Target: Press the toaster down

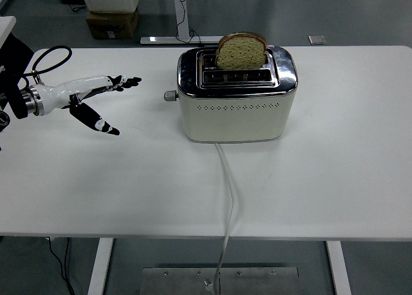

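Toaster (237, 102) looks heavy and hard, so we should push its small side knob (170, 96) down with our left hand (90, 98), now spread wide and empty.

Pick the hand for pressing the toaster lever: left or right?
Left. The left hand is open over the table with fingers pointing at the lever on the toaster left side. No right hand in view.

toaster (237, 102) mid-table | bread (241, 51) in its rear slot | left hand (96, 95) well left of it
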